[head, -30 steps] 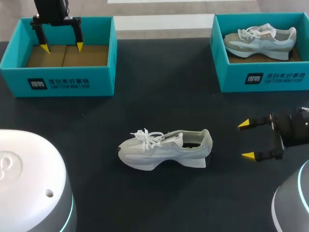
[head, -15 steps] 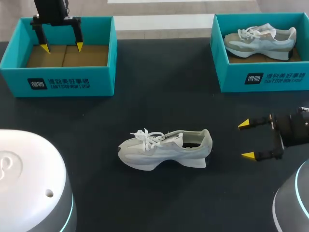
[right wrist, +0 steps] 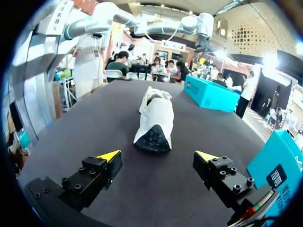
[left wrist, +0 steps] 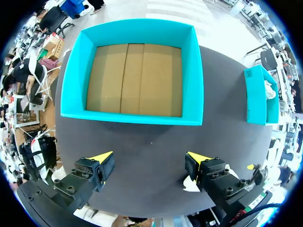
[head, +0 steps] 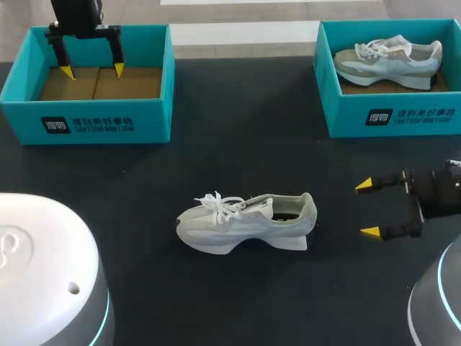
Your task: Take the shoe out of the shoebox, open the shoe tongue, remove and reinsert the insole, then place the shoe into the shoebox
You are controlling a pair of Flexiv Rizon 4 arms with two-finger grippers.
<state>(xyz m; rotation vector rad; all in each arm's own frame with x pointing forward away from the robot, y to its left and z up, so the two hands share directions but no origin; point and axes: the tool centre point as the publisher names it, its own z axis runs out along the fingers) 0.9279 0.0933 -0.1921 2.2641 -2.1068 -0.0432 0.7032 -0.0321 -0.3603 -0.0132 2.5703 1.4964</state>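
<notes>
A pale grey-white shoe point(head: 245, 222) stands on its sole in the middle of the black table, laces toward my left, heel toward my right. In the right wrist view the shoe point(right wrist: 155, 118) lies straight ahead of the fingers, heel end nearest. My right gripper point(head: 370, 209) hovers open to the right of the heel, apart from it, and it point(right wrist: 157, 158) holds nothing. My left gripper point(head: 93, 71) hangs open over the empty teal shoebox point(head: 90, 115) at the back left. That shoebox point(left wrist: 137, 71) shows its bare cardboard floor ahead of the left gripper point(left wrist: 150, 158).
A second teal shoebox point(head: 392, 119) at the back right holds another grey-white shoe point(head: 385, 61). The same box point(left wrist: 258, 94) shows beyond the left gripper's side. Black table point(head: 238, 158) stretches between the boxes and the loose shoe.
</notes>
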